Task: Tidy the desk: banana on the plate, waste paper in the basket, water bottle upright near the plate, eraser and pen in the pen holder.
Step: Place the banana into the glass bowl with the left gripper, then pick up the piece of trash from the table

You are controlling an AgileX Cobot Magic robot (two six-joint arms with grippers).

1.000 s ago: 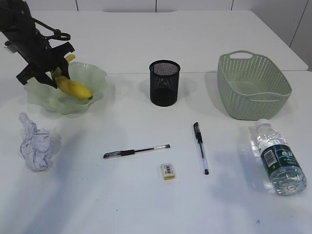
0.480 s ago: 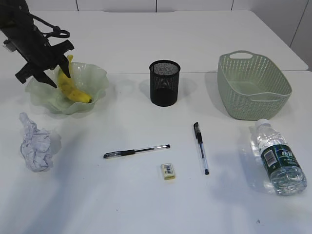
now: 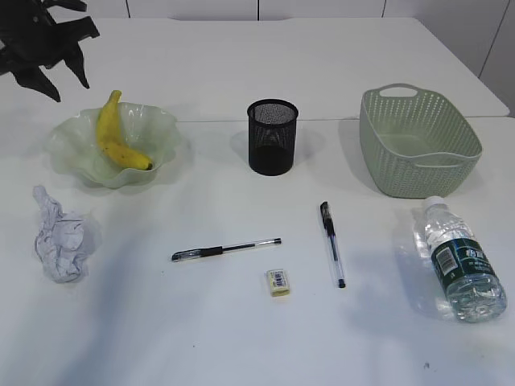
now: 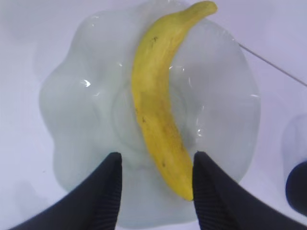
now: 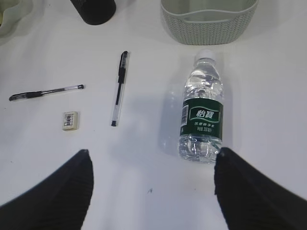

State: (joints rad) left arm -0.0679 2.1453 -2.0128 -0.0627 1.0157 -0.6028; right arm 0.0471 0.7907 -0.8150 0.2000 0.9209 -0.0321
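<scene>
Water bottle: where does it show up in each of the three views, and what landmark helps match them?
Exterior view: the water bottle lies on its side at lower right, cap toward the green basket.
Left wrist view: not in it; only banana, plate and part of the pen holder show.
Right wrist view: right of centre, lying down, cap up toward the basket.
Shared landmark: the basket just beyond the cap, in the exterior and right wrist views.

You have a plain white front table point(image 3: 241, 338). Directly behind the front table stands a second white table point(image 3: 241, 56), with a thin seam point(image 3: 209, 121) where they meet. Farther behind the front table you see pale wall panels point(image 3: 322, 8).
</scene>
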